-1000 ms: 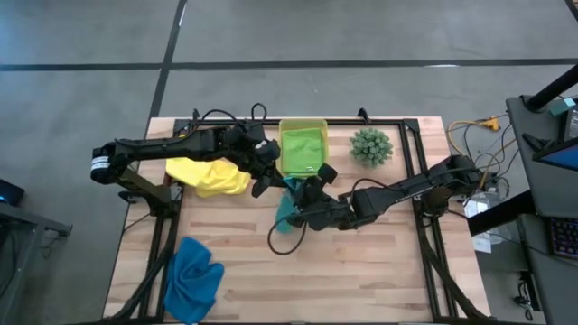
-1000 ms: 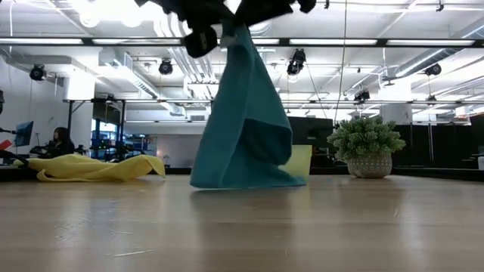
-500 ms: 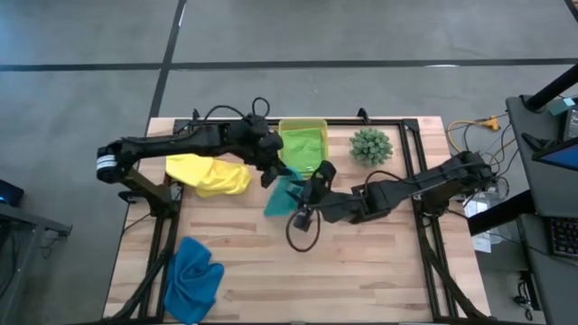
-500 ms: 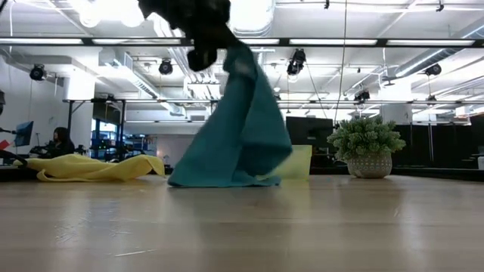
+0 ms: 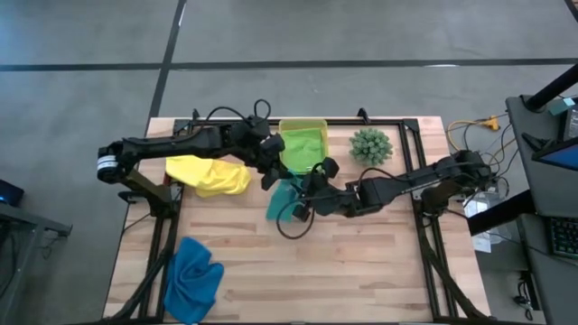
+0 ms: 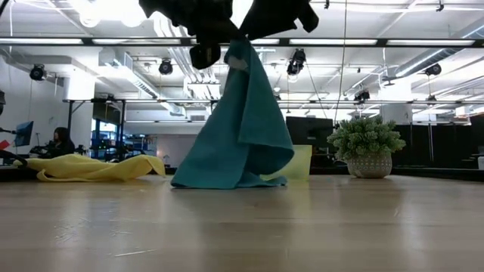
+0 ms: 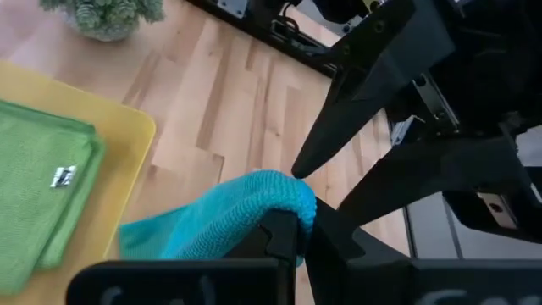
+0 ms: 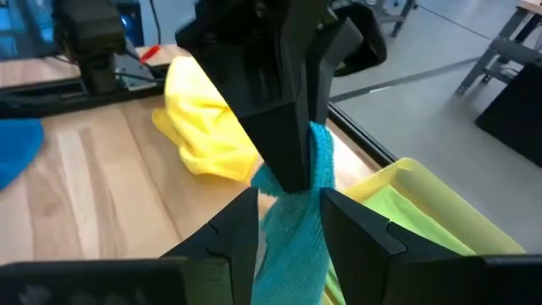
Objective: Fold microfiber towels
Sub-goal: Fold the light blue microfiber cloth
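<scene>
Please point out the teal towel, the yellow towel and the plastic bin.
teal towel (image 6: 240, 128), low view, middle of the hanging cloth.
yellow towel (image 5: 209, 175), high view, centre of the heap.
plastic bin (image 5: 302, 125), high view, far rim.

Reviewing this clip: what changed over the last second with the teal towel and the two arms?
The right pincer drew off toward the table's front, then came back beside the left pincer, which kept the teal towel pinched. The towel's hanging skirt swung left. Yellow towel, blue towel, bin and plant stayed put.
</scene>
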{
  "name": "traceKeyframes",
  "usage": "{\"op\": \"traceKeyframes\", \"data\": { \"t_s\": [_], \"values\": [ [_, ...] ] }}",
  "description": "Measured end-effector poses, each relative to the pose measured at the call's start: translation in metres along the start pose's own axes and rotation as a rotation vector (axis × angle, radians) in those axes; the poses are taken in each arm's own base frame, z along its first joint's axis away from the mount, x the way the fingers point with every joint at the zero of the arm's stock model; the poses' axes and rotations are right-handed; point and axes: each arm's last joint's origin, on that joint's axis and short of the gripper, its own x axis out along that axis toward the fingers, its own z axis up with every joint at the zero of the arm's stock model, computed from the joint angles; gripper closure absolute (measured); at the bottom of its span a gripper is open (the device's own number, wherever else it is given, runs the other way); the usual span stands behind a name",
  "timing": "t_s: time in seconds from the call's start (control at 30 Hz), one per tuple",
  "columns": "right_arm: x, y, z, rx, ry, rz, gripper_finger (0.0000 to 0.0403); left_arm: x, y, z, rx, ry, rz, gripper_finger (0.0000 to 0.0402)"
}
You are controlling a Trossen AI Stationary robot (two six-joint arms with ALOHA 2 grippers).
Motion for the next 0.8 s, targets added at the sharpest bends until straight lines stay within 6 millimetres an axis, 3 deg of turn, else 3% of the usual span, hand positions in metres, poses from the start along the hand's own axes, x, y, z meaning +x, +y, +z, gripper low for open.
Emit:
{"op": "traceKeyframes", "data": {
  "t_s": [0.47, 0.8],
  "values": [
    [0.008, -0.014, -0.011, -0.063, 0.111, -0.065, 0.0280, -0.008, -0.005, 0.001, 0.006, -0.007, -0.036, 0.0402],
    [0.014, -0.021, -0.008, -0.073, 0.105, -0.084, 0.0280, -0.011, -0.010, 0.002, 0.009, -0.001, -0.097, 0.0402]
  ]
}}
